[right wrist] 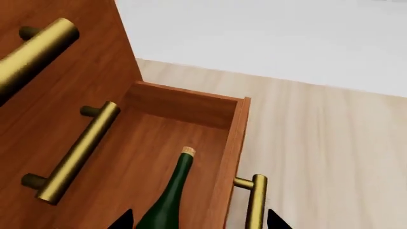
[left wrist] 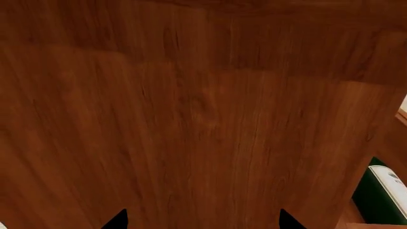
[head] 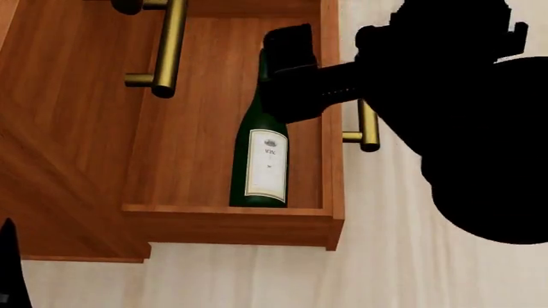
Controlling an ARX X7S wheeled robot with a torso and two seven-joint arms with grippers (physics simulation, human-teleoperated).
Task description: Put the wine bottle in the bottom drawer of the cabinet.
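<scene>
Reddish-brown wood fills much of what I see: the cabinet (head: 60, 128) on my left and its bottom drawer (head: 227, 224), pulled out over the pale plank floor (head: 394, 256). The wine bottle (head: 261, 154) lies inside that drawer, along the drawer front, label up, its base close to the drawer's near side wall and its tan cork (right wrist: 188, 151) toward the far side wall. The drawer's brass bar handle (head: 366, 128) sticks out on the outer side of that front.

My right gripper (head: 289, 74) hangs over the bottle's upper part. In its wrist view my two fingertips (right wrist: 121, 220) stand wide apart, one on each side of the bottle's body, and I cannot tell whether they touch the glass.

My left gripper (left wrist: 202, 222) faces a plain cabinet panel, its two black tips well apart with nothing between them; a sliver of the bottle's green glass and white label (left wrist: 389, 183) shows at that view's edge.
</scene>
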